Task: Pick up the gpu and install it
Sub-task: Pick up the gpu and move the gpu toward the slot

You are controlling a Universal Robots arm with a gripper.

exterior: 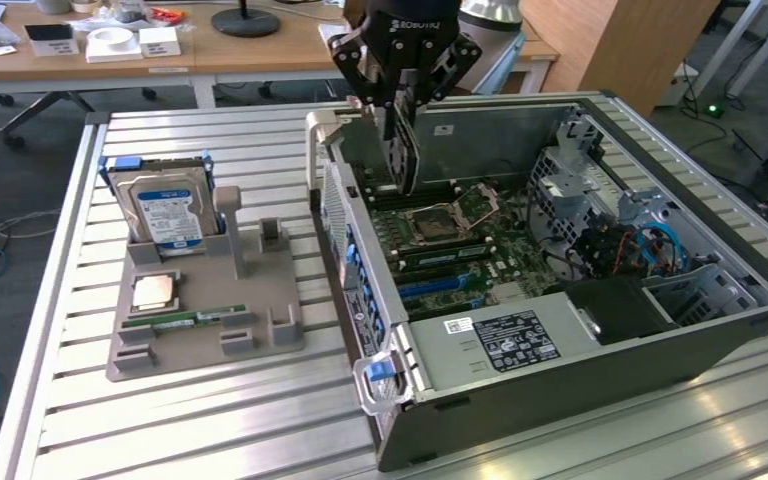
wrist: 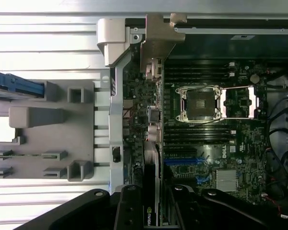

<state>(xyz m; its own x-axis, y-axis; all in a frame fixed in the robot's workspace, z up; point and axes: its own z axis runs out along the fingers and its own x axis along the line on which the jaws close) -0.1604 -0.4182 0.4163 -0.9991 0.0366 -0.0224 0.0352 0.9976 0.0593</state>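
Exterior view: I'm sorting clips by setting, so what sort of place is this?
Likely a robotics lab: a slatted silver metal workbench, an open grey computer case on it, light wooden office desks behind.

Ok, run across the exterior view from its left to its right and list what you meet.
hard drive standing in the grey holder → gpu gripped in the claw, over the open computer case → white label inside the case → blue cables
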